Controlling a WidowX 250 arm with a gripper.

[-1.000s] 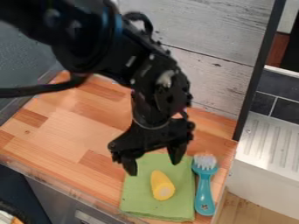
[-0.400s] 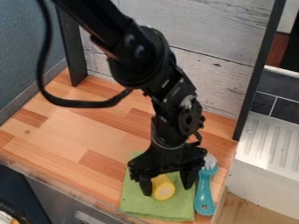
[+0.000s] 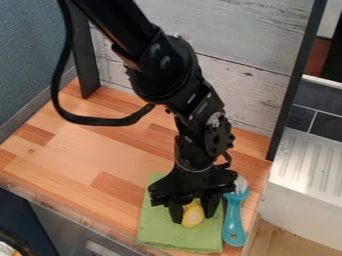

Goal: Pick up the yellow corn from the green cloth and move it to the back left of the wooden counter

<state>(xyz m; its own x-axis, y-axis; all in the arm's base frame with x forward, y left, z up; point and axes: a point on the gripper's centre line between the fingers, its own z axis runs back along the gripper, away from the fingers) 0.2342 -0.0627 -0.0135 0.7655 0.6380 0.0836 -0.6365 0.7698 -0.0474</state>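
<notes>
Camera view: plank wall (image 3: 260, 92) behind a wooden counter (image 3: 87, 145); the partly closed gripper (image 3: 194, 215) clasps a yellow object (image 3: 193, 218) over green cloth (image 3: 160, 235).

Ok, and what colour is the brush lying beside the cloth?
The brush has a teal handle and pale bristles, best seen in the camera view.

The small toy (image 3: 193, 218) is between the fingers of the gripper (image 3: 194, 213). The cloth (image 3: 160, 234) lies under them, on the wooden counter (image 3: 73, 145). Seen from the camera, the brush (image 3: 233, 220) is just right of the gripper, the ridged metal tray (image 3: 310, 162) is farther right, and the plank wall (image 3: 257, 75) stands behind.
</notes>
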